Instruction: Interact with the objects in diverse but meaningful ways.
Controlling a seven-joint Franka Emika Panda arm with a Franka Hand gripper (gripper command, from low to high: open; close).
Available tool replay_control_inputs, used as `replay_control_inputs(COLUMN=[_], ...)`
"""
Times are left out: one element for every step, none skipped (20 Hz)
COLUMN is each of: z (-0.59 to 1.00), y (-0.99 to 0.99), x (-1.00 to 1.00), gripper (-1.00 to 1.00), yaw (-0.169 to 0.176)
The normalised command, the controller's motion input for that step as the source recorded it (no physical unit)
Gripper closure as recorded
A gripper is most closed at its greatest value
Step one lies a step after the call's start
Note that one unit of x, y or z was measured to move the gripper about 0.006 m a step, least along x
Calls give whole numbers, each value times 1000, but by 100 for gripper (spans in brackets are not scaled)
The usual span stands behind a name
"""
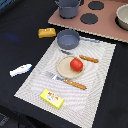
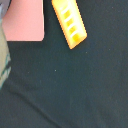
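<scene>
Writing: none can be read in either view; the yellow rectangular packet [image 1: 52, 98] carries some coloured print, too blurred to make out.
Desk: black surface [image 1: 15, 30] carrying a pale woven placemat [image 1: 95, 95] and, at the far side, a pink toy stove board [image 1: 107, 31] with dark round burners.
Plate: round beige plate [image 1: 65, 66] on the middle of the placemat, with the glossy red tomato [image 1: 76, 64] resting on it.
Cutlery: one orange-handled fork [image 1: 67, 81] lies on the placemat just beside the plate's near rim; a second orange-handled piece [image 1: 88, 58] lies on the plate's far side.
Saucepan: grey round saucepan [image 1: 68, 38] at the placemat's far edge.
Pot: grey lidded pot [image 1: 68, 8] on the stove board, beside the burners.
Bread: orange ridged bread loaf [image 1: 47, 32] [image 2: 69, 23] on the bare desk, towards the exterior view's left of the saucepan.
Fish: white toy fish lying on its side on the desk, off the placemat's edge on the exterior view's left.
Packet: near corner of the placemat, well apart from the plate.
Bowl: pale round bowl [image 1: 123, 16] at the exterior view's right edge, on the stove board.
Exterior view only: placemat, plate, tomato, cutlery, pans, toy fish, packet.
Wrist view only: close look at the loaf's ridged top and a pink stove corner [image 2: 22, 20] on dark desk.
Claw: not seen in either view; whether released or clenched cannot be told.
</scene>
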Motion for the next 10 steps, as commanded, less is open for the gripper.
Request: replay_control_inputs(z=[-1000, -1000, -1000, -1000, -1000, -1000, -974, -751, -560, -483], y=[-94, -94, -129, -166, -189, -177, -254, -146, -83, -63], x=[49, 49, 34, 31, 46, 60, 0, 0, 0, 0], gripper=[-100, -100, -100, -100, -100, -100, -100, -100, -100, -100], yaw=[76, 76, 76, 76, 79, 81, 68, 47, 35, 25])
